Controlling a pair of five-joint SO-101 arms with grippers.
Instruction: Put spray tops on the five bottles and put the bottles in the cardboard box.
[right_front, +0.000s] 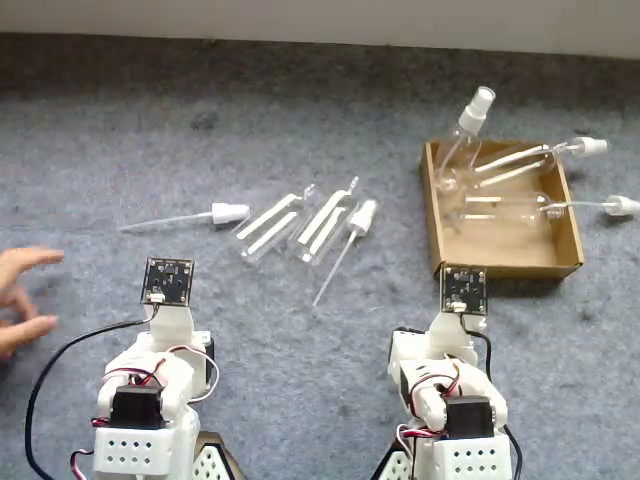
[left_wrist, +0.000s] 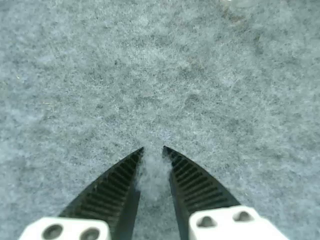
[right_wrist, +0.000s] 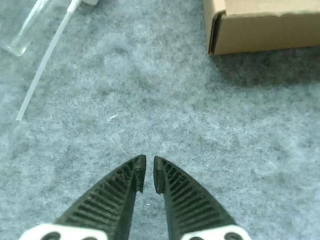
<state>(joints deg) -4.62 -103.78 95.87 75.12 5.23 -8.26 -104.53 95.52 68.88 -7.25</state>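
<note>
Two clear bottles without tops (right_front: 270, 228) (right_front: 325, 222) lie side by side on the grey carpet. One loose spray top (right_front: 228, 212) lies to their left and another spray top (right_front: 360, 218) to their right, each with a long thin tube. The cardboard box (right_front: 500, 262) at the right holds three bottles (right_front: 505, 210) with spray tops on. My left gripper (left_wrist: 152, 149) hovers over bare carpet, nearly shut and holding nothing. My right gripper (right_wrist: 149, 159) is shut and holds nothing, just short of the box's corner (right_wrist: 260, 25), with a spray tube (right_wrist: 42, 65) off to one side.
Both arms sit folded at the near edge, the left arm (right_front: 165, 360) and the right arm (right_front: 450, 380). A black cable (right_front: 50, 380) loops beside the left arm. Grey carpet covers the whole surface, with a pale wall strip along the far edge.
</note>
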